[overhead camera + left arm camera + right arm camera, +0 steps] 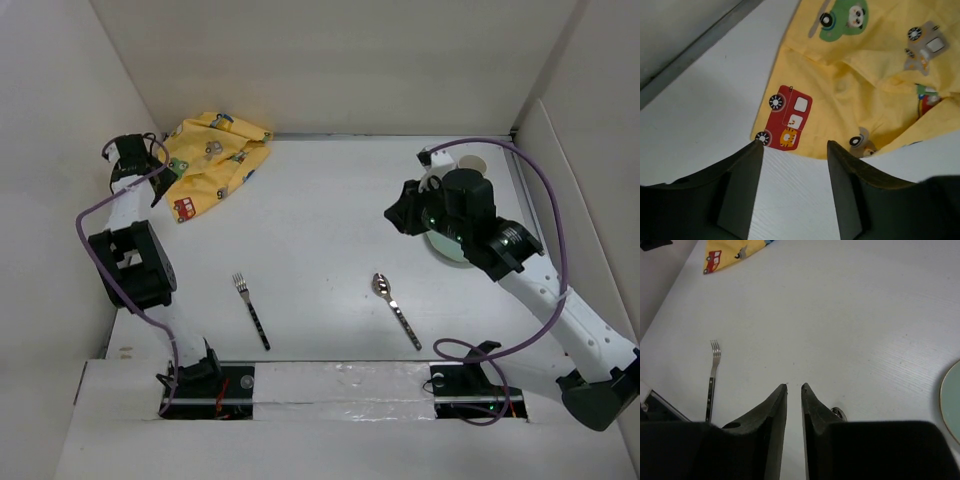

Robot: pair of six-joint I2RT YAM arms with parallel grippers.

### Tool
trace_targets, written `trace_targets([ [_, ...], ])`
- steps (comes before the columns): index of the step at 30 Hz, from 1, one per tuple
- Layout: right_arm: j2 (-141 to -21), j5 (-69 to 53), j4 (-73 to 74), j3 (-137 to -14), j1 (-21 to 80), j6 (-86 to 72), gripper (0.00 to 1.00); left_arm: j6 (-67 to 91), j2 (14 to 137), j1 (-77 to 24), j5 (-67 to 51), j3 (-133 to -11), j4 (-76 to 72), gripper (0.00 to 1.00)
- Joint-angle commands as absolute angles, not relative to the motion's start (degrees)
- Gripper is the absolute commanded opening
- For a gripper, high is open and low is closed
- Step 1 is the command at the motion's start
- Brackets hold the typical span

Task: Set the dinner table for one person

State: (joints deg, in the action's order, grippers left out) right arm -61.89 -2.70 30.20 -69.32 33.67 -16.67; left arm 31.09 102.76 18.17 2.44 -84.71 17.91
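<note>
The white dinner table (320, 220) holds a fork (251, 310) at front left and a spoon (395, 308) at front centre. A pale green plate (447, 247) lies at the right, mostly hidden under my right arm. My right gripper (400, 215) hovers left of the plate, its jaws almost together and empty (794, 386). The right wrist view shows the fork (713, 370), the spoon bowl (838, 413) and the plate's rim (952, 400). My left gripper (160, 172) is open and empty (795, 145), just short of the edge of the yellow car-print cloth (865, 85).
The yellow cloth (215, 160) lies crumpled in the back left corner. A small white round thing (471, 162) sits at the back right behind my right arm. White walls bound the table on three sides.
</note>
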Motion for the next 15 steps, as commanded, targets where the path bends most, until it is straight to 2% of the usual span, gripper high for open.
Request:
trace_targets([
  [1,-61.96,-5.97,26.98,-69.44,33.05,-16.0,0.39,29.62,106.24,18.28,4.4,-88.15,20.57,0.53],
  [4,-62.05,-6.76,25.84,-68.47,33.05,-16.61,0.5,28.92,109.85,18.28,1.59,-89.73,20.48,0.55],
  [8,-63.02,-7.47,26.98,-69.43,33.05,-16.7,0.51,28.83,117.32,18.28,0.79,-94.56,25.13,0.52],
  [15,-63.19,-6.15,27.42,-70.4,33.57,-16.79,0.51,28.22,120.41,18.28,3.07,-92.9,25.84,0.49],
])
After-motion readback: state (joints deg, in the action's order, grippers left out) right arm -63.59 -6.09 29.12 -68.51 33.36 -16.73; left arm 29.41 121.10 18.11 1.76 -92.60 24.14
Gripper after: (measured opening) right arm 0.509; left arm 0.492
